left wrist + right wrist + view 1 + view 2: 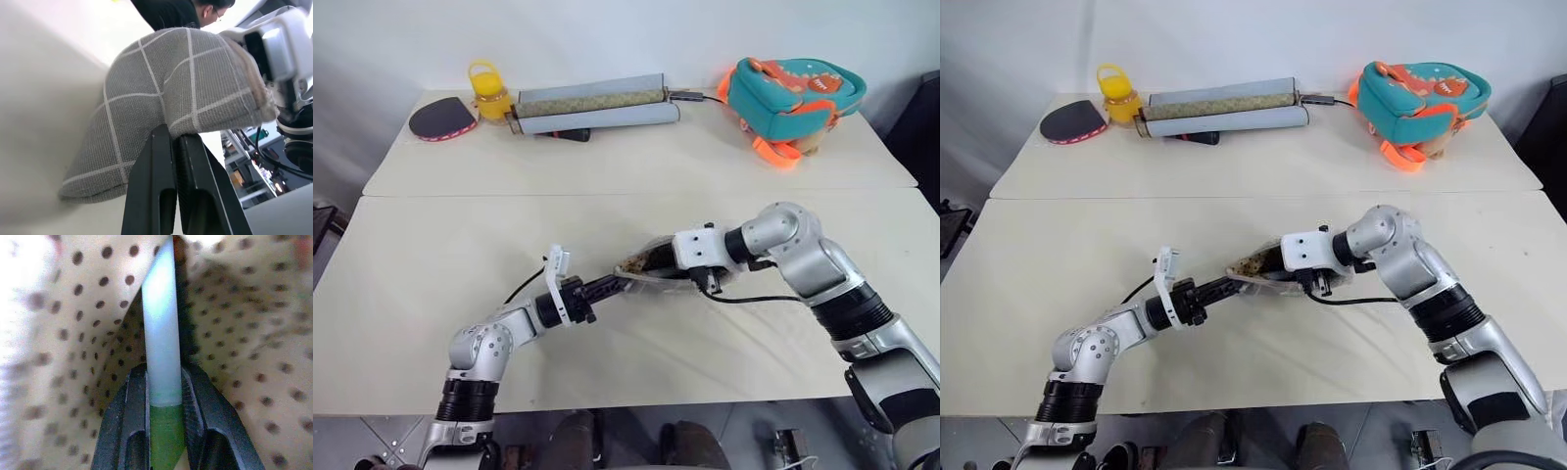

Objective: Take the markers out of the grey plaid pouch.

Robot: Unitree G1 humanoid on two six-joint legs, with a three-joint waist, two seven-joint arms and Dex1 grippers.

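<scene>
The grey plaid pouch [186, 88] is pinched by its lower edge between the left gripper [175, 147] fingers, which are pressed together on the fabric. Inside, against the tan dotted lining [254, 333], the pale mint marker [161, 333] is clamped between the right gripper [165, 387] fingers, its green cap [166, 435] lodged at their base.

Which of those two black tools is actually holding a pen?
The right tool: its fingers close on the mint marker inside the dotted lining. The left tool pinches only the grey plaid pouch.
</scene>
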